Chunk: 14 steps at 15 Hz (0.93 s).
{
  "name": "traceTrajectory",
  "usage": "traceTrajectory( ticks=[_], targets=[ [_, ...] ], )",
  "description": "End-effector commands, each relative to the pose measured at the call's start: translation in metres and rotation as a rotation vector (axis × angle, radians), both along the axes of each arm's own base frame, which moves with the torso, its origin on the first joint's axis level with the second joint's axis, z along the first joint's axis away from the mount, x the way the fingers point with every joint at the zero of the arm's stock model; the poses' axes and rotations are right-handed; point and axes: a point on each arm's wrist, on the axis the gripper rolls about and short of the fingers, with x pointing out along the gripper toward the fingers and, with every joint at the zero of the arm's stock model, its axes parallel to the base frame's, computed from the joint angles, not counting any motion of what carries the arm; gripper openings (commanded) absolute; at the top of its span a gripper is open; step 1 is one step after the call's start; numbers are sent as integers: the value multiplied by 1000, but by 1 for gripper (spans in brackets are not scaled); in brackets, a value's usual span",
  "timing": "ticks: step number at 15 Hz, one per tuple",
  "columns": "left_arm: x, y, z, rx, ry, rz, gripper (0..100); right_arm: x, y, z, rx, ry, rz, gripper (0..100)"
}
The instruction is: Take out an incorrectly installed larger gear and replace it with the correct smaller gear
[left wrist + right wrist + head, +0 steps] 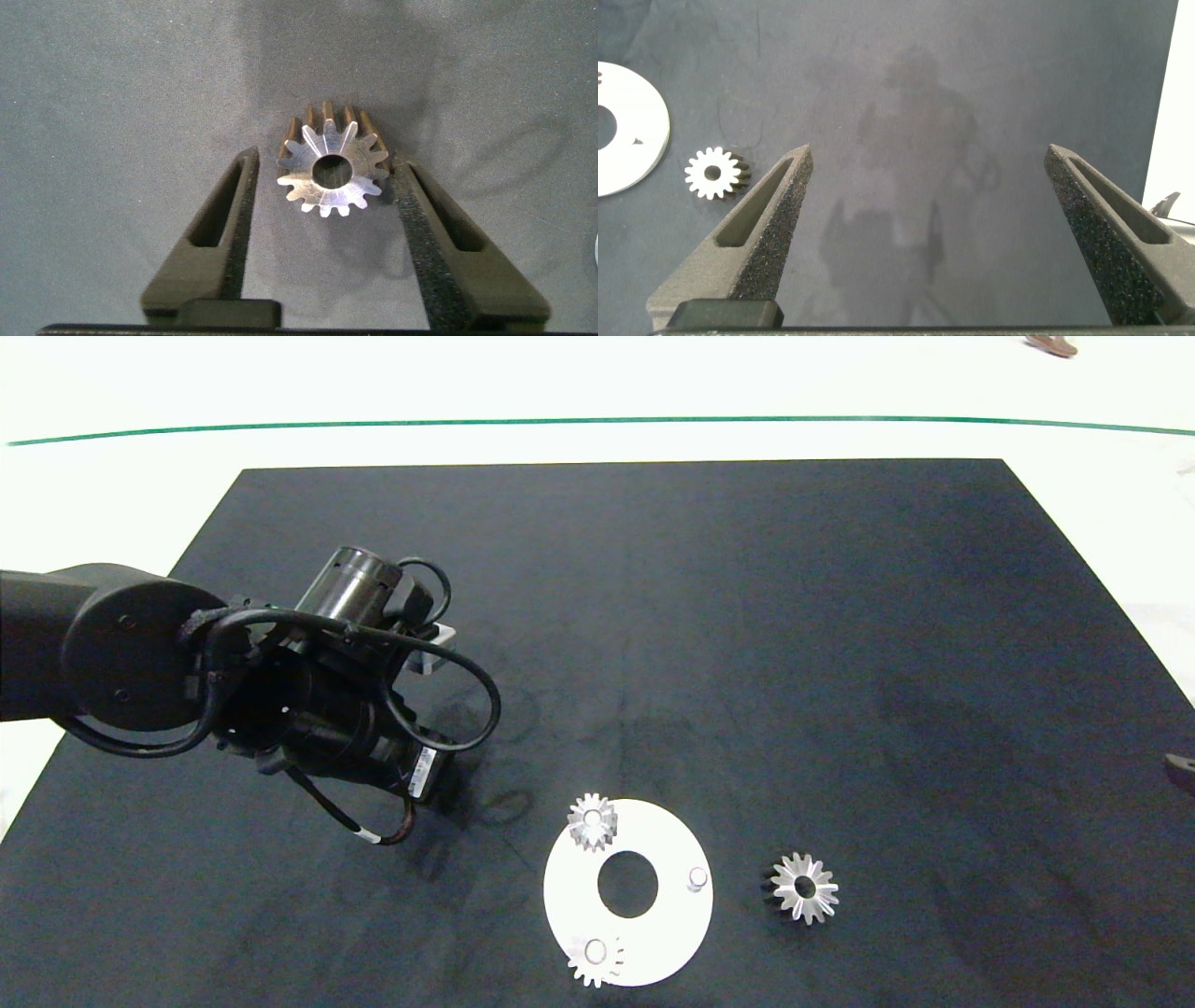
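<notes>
A smaller gear (329, 170) with short teeth lies on the black mat between the fingers of my left gripper (325, 157). The gripper is open: one finger is at the gear's teeth, and a gap remains on the other side. The left arm (280, 691) hides this gear in the head view. The larger gear (805, 889), with long pointed teeth, lies on the mat just right of the white ring plate (672, 933). It also shows in the right wrist view. My right gripper (924, 154) hangs wide open over bare mat and holds nothing.
Two small gears (592, 821) (595, 959) sit on the plate's pegs. A third peg (697, 877) on its right side stands bare. The mat's right edge (1172, 112) is close to the right gripper. A shoe (1050, 345) shows beyond the table.
</notes>
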Motion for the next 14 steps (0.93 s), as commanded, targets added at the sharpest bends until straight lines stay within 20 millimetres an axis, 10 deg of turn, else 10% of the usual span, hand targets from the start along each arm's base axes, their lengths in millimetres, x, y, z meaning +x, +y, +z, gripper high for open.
traceTrajectory(
  ticks=[1,14],
  targets=[
    [0,0,0,3,0,0,48,1,0,-1,-4,6,-1,100],
    [-9,0,6,-8,-18,-7,23,0,0,0,-2,0,-3,100]
  ],
)
